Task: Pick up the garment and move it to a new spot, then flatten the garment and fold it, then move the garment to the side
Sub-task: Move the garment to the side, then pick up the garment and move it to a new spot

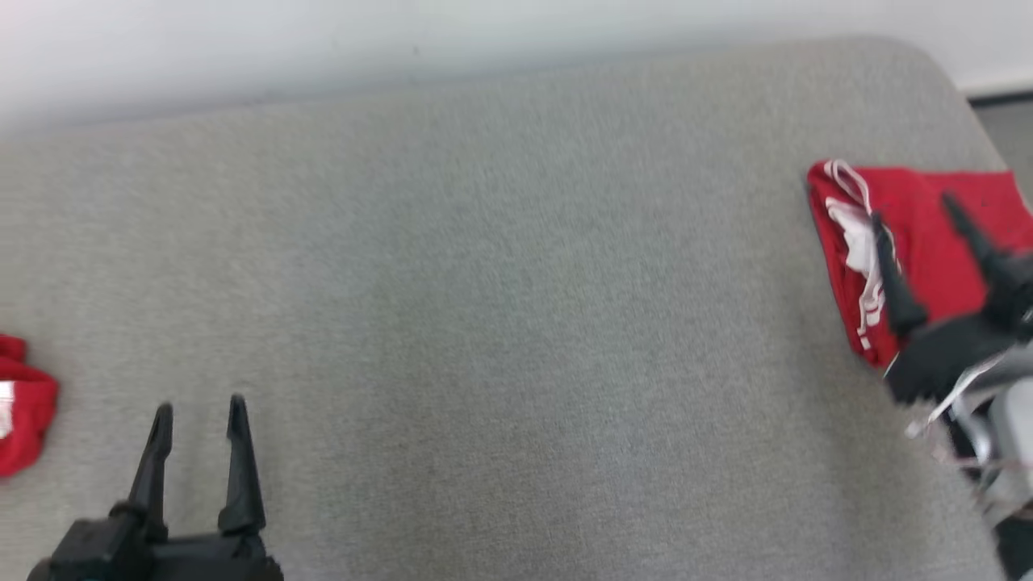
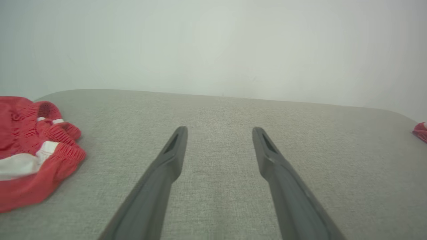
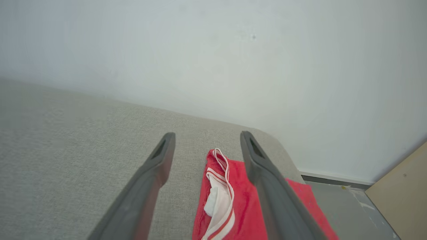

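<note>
From my remote station: the folded garment [image 1: 928, 242] is bright red with white stripes and a white patch along one edge. A second garment [image 2: 30, 156] is red with a white band. The table [image 1: 484, 282] is pale grey, finely woven, and the wall [image 3: 233, 50] off-white. My left gripper [image 1: 199, 411] and right gripper [image 1: 912, 208] are black.

red garments: 2, folded garment [image 1: 928, 258] upper right, crumpled garment [image 1: 28, 403] left edge | grippers: 2, left gripper [image 1: 200, 403] lower left, right gripper [image 1: 910, 208] right | grey padded surface [image 1: 484, 282]: 1

Folded red garment [image 1: 928, 242], far right
</note>
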